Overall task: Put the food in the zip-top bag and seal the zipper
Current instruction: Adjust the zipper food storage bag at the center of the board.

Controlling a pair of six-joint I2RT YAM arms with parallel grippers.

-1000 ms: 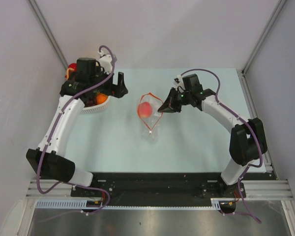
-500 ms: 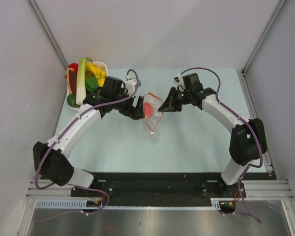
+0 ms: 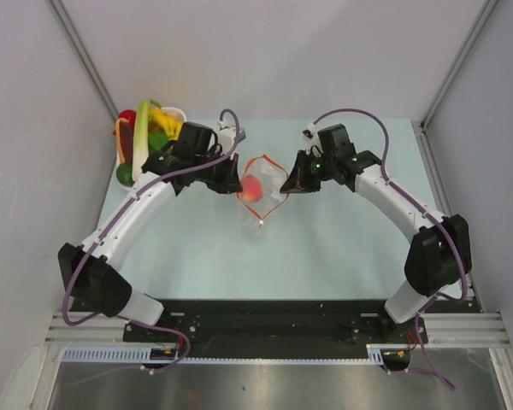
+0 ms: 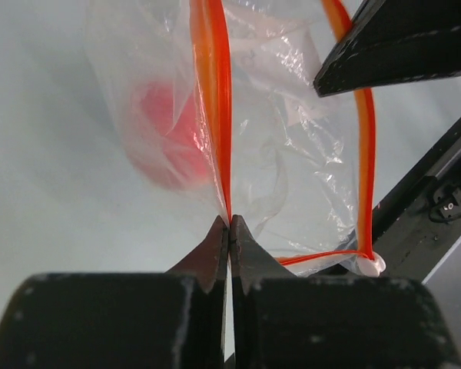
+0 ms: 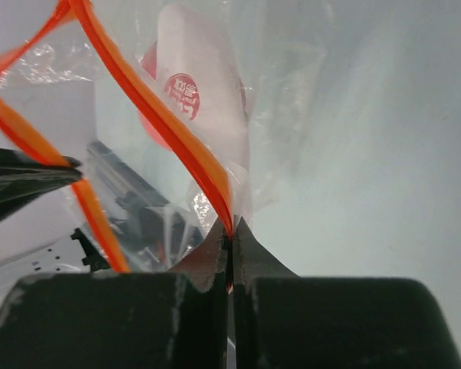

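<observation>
The zip-top bag [image 3: 258, 195] lies mid-table with its mouth pulled open, and a round red-orange food piece [image 3: 251, 190] sits inside it. My left gripper [image 3: 238, 182] is shut on the left side of the orange-red zipper strip [image 4: 212, 115], its jaws pinching the strip [image 4: 229, 224]. On the opposite side of the strip [image 5: 169, 123] my right gripper [image 3: 285, 185] is shut as well [image 5: 230, 232]. The white slider tab [image 4: 371, 266] sits at the strip's near end. The bag's white label shows a round red print.
A white basket [image 3: 181, 113] at the back left holds more toy food: a yellow piece [image 3: 166, 120], a long green-white stalk [image 3: 140, 141] and green pieces. Grey walls close in the table on the left, back and right.
My left arm swung from the basket over to the bag, then its open jaws shut on the bag's left rim. The right gripper kept its hold on the right rim.
</observation>
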